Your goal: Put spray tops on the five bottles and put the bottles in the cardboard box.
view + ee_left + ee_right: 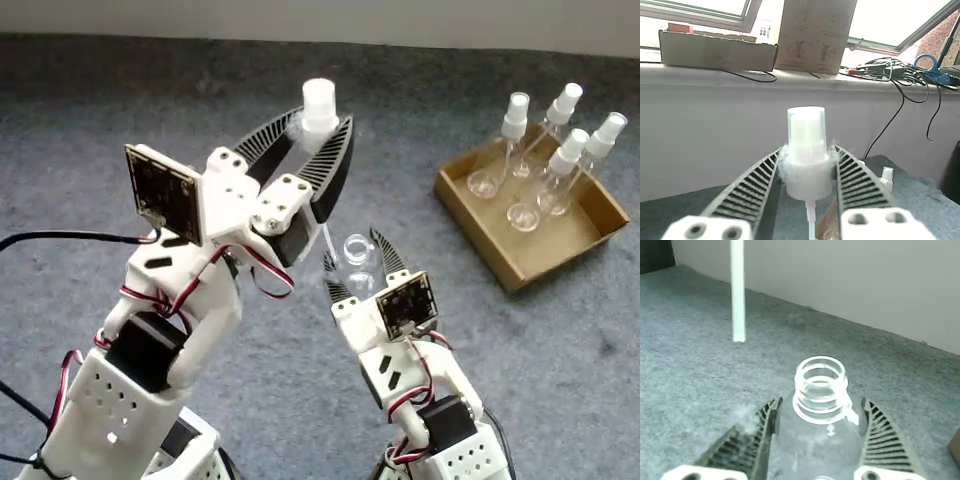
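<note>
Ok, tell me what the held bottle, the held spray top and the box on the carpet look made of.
Clear threaded bottle: glossy transparent plastic, possibly glass; the grey carpet shows through it.
White spray top: likely moulded plastic, smooth and uniform.
Shallow brown box: matte cardboard, raw-looking edges.

Soft even daylight, glaring windows (pixel 890 20), faint shadows

Four bottles (pixel 568 152) in cardboard box (pixel 475 232)

no readable text (carton (pixel 816 35) print too small)
</note>
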